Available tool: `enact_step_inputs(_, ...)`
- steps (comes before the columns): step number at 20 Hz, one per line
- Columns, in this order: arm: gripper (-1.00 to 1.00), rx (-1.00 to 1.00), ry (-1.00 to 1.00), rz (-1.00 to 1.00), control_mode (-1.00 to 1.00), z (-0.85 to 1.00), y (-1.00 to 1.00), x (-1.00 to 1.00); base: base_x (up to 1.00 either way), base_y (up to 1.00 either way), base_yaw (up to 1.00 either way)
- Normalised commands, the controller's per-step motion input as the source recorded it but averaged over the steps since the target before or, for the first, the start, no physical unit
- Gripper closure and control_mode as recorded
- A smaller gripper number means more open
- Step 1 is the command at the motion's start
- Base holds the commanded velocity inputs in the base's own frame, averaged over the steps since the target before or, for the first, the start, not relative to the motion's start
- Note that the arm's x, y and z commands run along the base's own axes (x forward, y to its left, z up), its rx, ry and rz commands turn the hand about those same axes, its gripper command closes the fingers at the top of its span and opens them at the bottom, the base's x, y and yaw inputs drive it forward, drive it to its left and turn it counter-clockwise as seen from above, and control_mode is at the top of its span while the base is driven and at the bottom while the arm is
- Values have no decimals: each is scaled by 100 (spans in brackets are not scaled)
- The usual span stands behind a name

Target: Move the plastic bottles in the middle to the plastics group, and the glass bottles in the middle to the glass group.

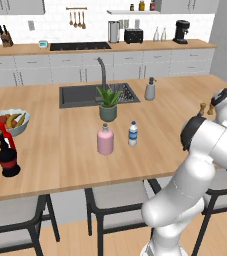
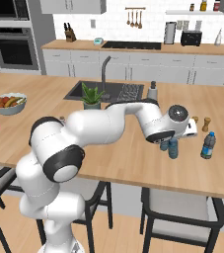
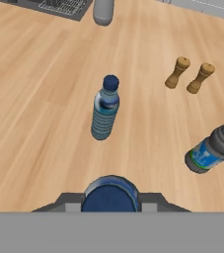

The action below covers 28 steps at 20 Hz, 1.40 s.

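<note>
My gripper (image 3: 110,201) is shut on the dark teal-blue plastic bottle (image 3: 110,193), whose round cap sits between the fingertips. From the right base view the gripper (image 2: 170,141) holds this bottle (image 2: 173,147) upright, low at the counter's right part. The plastics group stands close by: one blue-capped water bottle (image 3: 105,111) just ahead, another (image 3: 213,149) (image 2: 208,145) to the right. In the counter's middle stand the pale-pink glass bottle (image 1: 105,140) and the clear-white plastic bottle (image 1: 132,134). The black-and-red bottle of the glass group (image 1: 7,156) is at the far left.
Two brown shakers (image 3: 188,75) (image 2: 201,122) stand beyond the water bottles. A grey dispenser (image 1: 149,90) is by the sink (image 1: 80,95), a potted plant (image 1: 107,106) stands behind the pink bottle, and a fruit bowl (image 1: 7,122) is at the left. Stools sit under the near edge.
</note>
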Motion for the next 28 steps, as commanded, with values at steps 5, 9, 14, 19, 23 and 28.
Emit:
enact_step_inputs(5,100,0,0,0,-100,-9,-3,2,0,0,0)
enact_step_inputs(9,100,0,0,0,-100,-50,-2,8,0,0,0)
enact_step_inputs(14,100,0,0,1,-100,-50,-1,12,0,0,0)
enact_step_inputs(19,100,8,0,1,-100,-9,-16,16,0,0,0)
enact_step_inputs(23,100,11,0,0,-100,0,-16,29,0,0,0)
enact_step_inputs(28,100,0,0,0,-100,0,-4,11,0,0,0)
